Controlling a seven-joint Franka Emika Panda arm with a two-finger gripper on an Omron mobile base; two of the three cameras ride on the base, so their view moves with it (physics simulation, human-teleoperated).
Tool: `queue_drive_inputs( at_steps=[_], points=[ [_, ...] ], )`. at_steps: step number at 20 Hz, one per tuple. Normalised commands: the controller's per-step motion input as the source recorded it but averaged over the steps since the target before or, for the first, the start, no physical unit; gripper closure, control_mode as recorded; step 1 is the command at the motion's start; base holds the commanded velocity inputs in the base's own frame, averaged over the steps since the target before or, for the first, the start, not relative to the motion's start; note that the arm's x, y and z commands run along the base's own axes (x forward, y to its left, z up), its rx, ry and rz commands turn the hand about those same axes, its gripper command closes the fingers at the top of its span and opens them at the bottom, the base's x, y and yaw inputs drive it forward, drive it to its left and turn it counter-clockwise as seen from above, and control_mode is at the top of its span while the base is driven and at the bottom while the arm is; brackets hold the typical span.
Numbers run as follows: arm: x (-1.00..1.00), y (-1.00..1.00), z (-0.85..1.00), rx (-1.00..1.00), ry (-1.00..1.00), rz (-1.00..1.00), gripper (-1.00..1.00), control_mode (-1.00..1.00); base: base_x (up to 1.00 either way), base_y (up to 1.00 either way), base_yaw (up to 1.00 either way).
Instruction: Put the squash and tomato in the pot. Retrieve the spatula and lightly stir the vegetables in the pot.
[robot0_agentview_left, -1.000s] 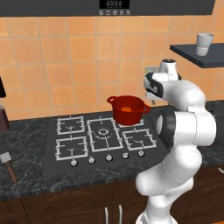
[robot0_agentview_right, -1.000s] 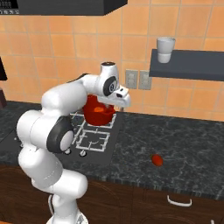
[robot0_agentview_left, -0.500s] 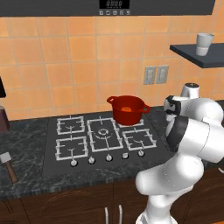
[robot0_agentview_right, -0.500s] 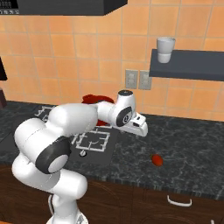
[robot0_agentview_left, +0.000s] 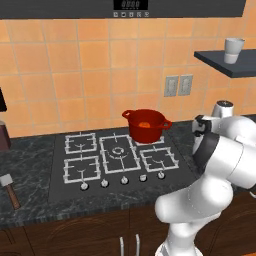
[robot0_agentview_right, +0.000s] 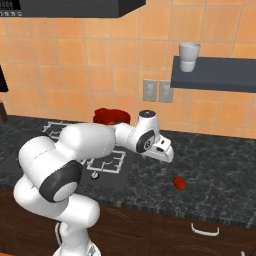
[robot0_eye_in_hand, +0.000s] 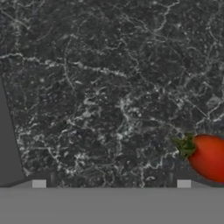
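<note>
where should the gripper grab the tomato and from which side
Probably across its round red body, coming straight down from above. The tomato lies alone on the dark counter, nothing crowding it. In the hand view its green stem points sideways, so closing across the smooth sides below the stem looks safest.

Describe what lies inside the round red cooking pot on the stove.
Inside the round red cooking pot, the left base view shows a small orange squash lump on the bottom. The near wall hides the rest of the floor.

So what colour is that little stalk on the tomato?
Green, on the red tomato; clearest in the hand view.
</note>
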Motion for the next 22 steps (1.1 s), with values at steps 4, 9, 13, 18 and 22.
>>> queue_drive_inputs(
  at_steps=[4,9,13,18,22],
  points=[
    [-0.40,-0.75,-0.04,-0.01,0.03,0.22,-1.00,-1.00,0.00,0.00,0.00],
    [-0.18,-0.45,-0.04,0.00,0.09,0.38,-1.00,-1.00,0.00,0.00,0.00],
    [0.01,-0.23,-0.01,0.00,0.06,0.19,-1.00,-1.00,0.00,0.00,0.00],
    [0.01,-0.26,-0.20,0.00,0.03,0.10,-1.00,-1.00,0.00,0.00,0.00],
    [0.00,-0.21,-0.30,0.00,0.00,0.04,-1.00,-1.00,0.00,0.00,0.00]
  ],
)
